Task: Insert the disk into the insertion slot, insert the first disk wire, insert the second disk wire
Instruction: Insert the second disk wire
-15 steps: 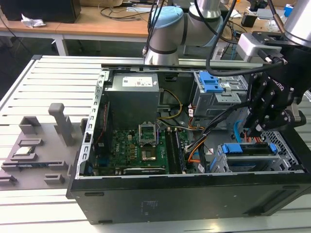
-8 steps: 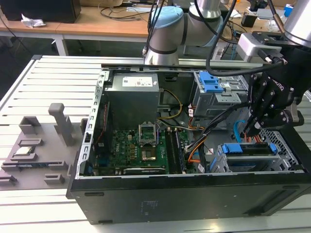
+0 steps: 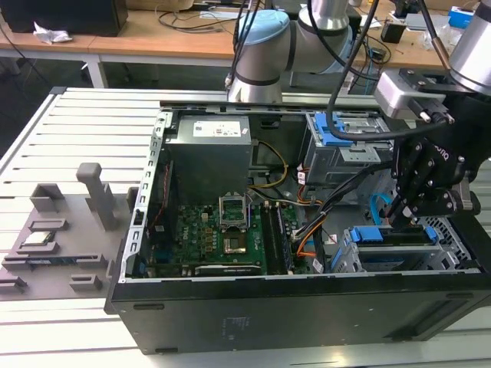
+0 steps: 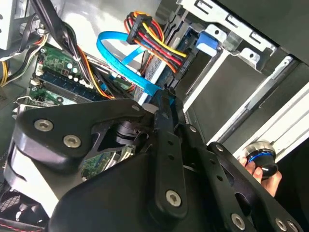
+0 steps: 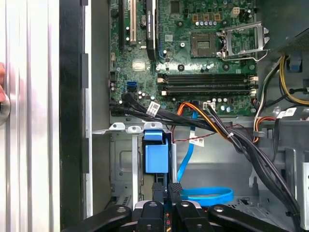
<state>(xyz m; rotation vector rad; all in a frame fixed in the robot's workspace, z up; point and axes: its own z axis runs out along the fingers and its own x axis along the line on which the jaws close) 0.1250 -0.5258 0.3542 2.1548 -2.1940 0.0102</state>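
Exterior view shows you the gripper (image 3: pixel 404 208) down inside the open computer case (image 3: pixel 230 322), over the disk (image 3: pixel 391 244), which sits at about 4 o'clock in the frame, low in the insertion slot (image 3: pixel 453 247) at the case's corner. Your fingers look drawn close together on something thin at the disk's rear edge; in the second wrist view they (image 4: pixel 164 104) meet right where the first disk wire (image 4: pixel 116 57) ends, so you appear to be pinching its plug, though the plug itself is hidden and you cannot be sure. The main risk from here, as a judgement: the plug goes in skewed or misses the socket, because your own fingers block the sight of the connector and the flat cable's loop pulls sideways on it. The bundle of yellow, red and black wires (image 4: pixel 157 41) hangs just beside the loop and could snag. The disk looks seated: in the first wrist view its blue carrier tab (image 5: pixel 155 154) stands between the bay's silver walls, with the light-blue wire (image 5: pixel 207 195) curling at about 5 o'clock of it.
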